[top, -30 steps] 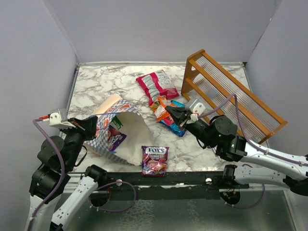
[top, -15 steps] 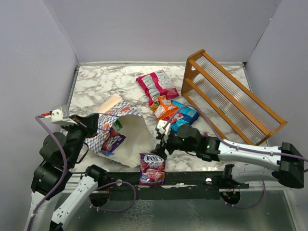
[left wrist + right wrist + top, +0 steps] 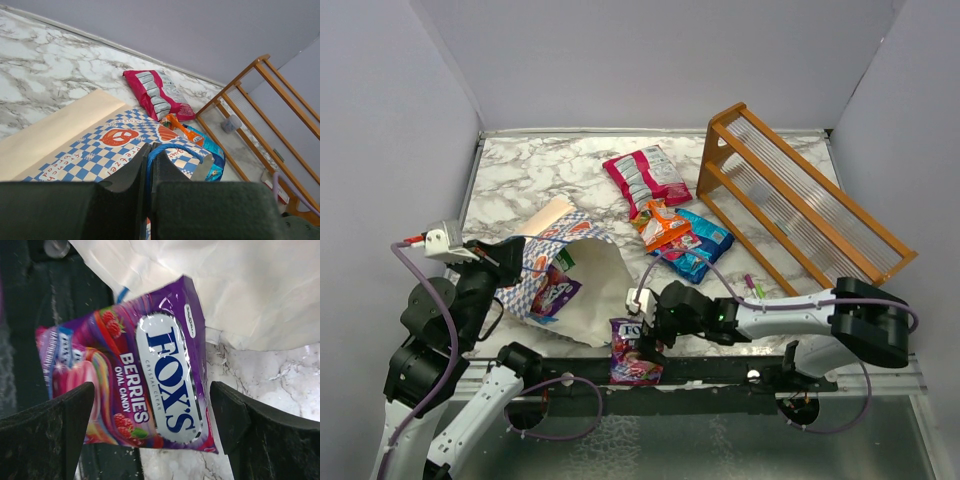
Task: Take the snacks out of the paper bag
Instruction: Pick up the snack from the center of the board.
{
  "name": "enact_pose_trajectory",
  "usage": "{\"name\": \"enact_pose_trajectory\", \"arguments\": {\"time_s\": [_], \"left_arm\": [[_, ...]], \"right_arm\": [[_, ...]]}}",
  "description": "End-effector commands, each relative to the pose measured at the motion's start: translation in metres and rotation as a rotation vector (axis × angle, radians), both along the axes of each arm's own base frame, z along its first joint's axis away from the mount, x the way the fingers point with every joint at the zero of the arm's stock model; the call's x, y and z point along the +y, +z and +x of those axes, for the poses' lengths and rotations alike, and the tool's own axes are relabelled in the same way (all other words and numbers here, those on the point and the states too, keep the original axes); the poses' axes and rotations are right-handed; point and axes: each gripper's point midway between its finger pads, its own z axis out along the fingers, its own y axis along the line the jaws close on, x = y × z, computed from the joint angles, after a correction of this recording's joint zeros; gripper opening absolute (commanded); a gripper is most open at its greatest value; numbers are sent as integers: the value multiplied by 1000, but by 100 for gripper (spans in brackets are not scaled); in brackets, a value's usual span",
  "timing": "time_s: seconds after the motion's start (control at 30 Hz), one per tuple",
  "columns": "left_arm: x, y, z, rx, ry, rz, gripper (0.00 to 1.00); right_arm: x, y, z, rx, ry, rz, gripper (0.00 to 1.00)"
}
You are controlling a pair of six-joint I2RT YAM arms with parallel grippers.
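Top cam sits high, above and behind the arm bases, tilted down. You get the whole surface from far off.

Left wrist cam is well up over the paper bag. It faces across toward the far right, past the left fingers. It shares the bag, pink packet and rack with top.

Right wrist cam looks straight down, very near, on the purple packet at the near edge, with the right fingers framing it. It shares that packet and the bag's cream side with top.
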Motion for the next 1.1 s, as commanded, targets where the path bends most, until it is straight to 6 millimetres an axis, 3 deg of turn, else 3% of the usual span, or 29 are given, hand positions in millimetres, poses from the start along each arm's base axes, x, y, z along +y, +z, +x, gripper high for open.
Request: {"name": "enact_pose_trajectory", "arguments": {"time_s": [0.0, 0.1, 0.2, 0.27, 0.43, 0.6, 0.73, 0.9, 1.07], "left_arm": [[2, 9, -8, -30, -10, -17, 0], [2, 9, -9, -32, -10, -21, 0], [2, 9, -10, -35, -12, -29, 0], [3, 11, -12, -37, -13, -30, 0], [5, 8, -13, -30, -3, -22, 0], [4, 9, -11, -32, -5, -23, 0], [7, 7, -10, -29, 14, -18, 0], [18, 10, -13, -35, 58, -2, 0], [34, 21, -17, -58, 124, 37, 0]], "right_arm": [[10, -10, 19, -85, -33, -9, 99], [9, -17, 31, -127, -71, -39, 98], [5, -27, 31, -143, -57, -64, 82], [4, -25, 30, -139, -59, -68, 63], [2, 4, 24, -150, -28, -3, 31], [2, 35, 19, -167, 4, 46, 23], [-3, 64, 18, -197, 22, 72, 2], [-15, 109, 14, -247, 40, 117, 1], [-43, 159, 41, -355, -127, 101, 1]]}}
